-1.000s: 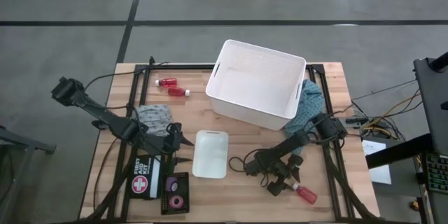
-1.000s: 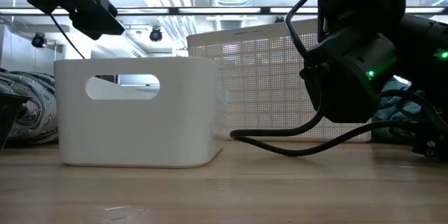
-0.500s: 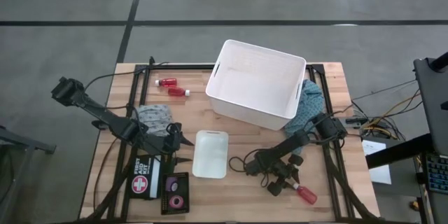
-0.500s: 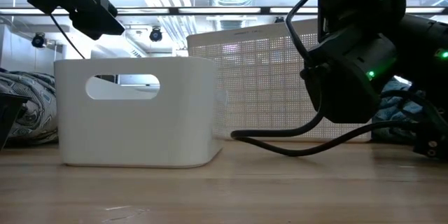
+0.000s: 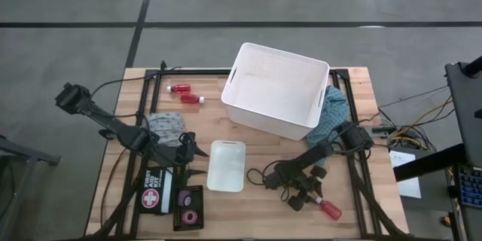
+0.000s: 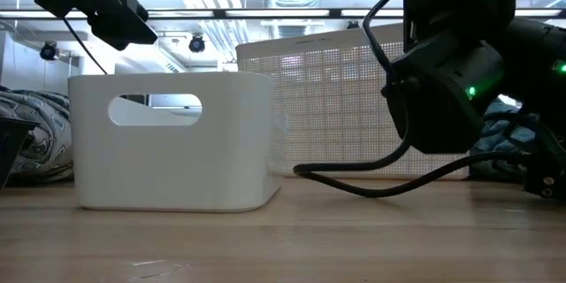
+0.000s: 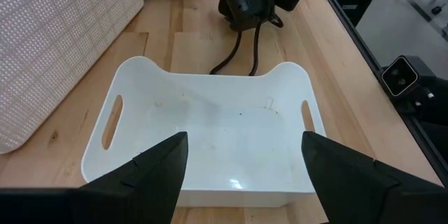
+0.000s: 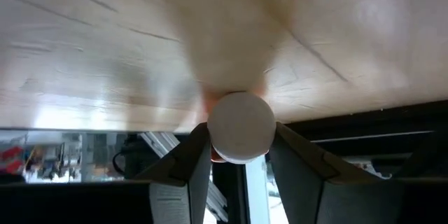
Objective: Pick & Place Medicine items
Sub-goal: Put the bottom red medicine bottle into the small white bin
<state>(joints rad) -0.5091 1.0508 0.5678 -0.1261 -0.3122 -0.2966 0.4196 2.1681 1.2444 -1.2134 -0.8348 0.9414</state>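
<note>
red bottle (image 5: pixel 328 208) flat on table, cap toward right gripper (image 5: pixel 307 193)

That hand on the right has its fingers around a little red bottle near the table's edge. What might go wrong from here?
The small red bottle with a white cap lies close to the wooden table's front edge, so a slip from the right hand might roll it off.

A black cable loops beside that hand and may snag when the arm lifts.

The left hand, open over the shallow white plastic tray, sits nearby, so the arms could crowd each other.
</note>
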